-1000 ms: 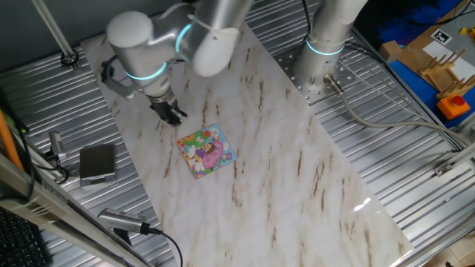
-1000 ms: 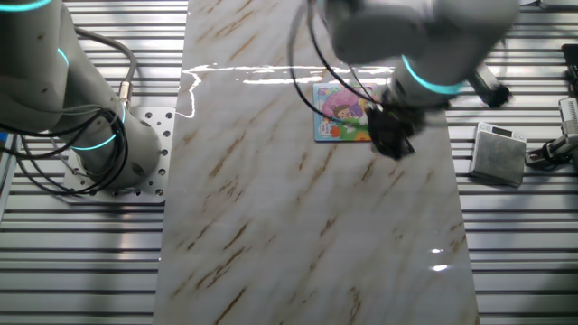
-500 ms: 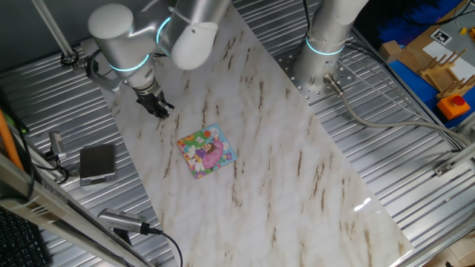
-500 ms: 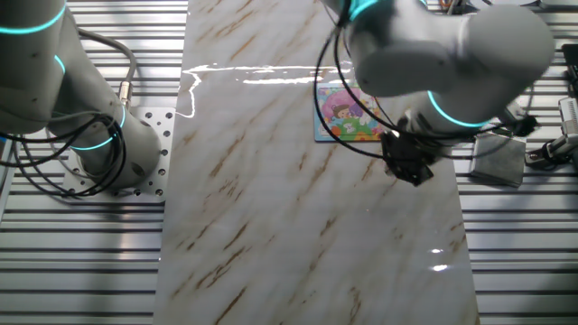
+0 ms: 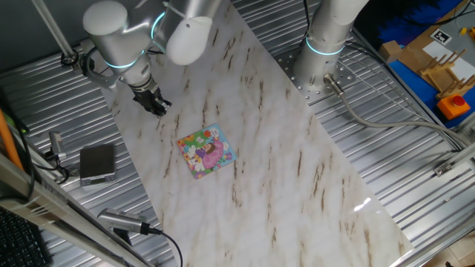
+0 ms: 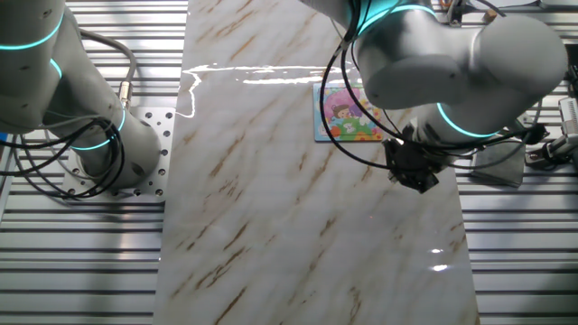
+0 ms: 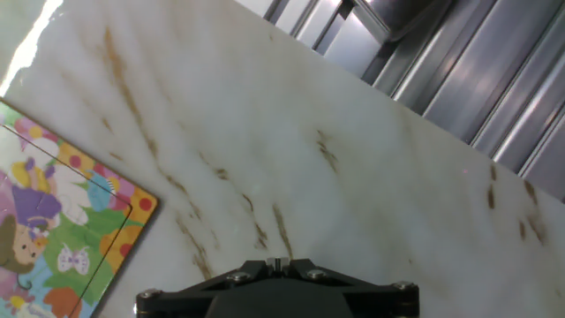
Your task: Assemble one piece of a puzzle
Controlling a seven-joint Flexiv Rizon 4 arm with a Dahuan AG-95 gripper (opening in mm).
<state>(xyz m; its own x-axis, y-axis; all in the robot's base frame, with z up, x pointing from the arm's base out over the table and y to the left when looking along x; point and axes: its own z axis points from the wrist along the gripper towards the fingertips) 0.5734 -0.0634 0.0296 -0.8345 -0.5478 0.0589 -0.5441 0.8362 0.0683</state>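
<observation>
One puzzle (image 5: 207, 150) lies flat on the marble table (image 5: 282, 170), a small square board with a bright cartoon picture. From the other fixed view the puzzle (image 6: 345, 114) sits partly behind the arm's bulk, and in the hand view only its corner (image 7: 62, 238) shows at the lower left. The green piece cannot be made out in any view.

Near the puzzle, off the marble on the ribbed metal bench (image 5: 415, 148), rests one grey box (image 5: 97, 163). Well apart from the puzzle, across the table, stands a second arm's base (image 5: 326, 37), and beyond it a stack of cardboard and wood (image 5: 438, 59).

The gripper (image 5: 154, 104) hangs low over bare marble beside the puzzle, toward the table edge, wrist bent downward under the big silver elbow joint. In the other fixed view the gripper (image 6: 414, 170) reads as a dark block; whether the fingers are spread or pressed together cannot be told.
</observation>
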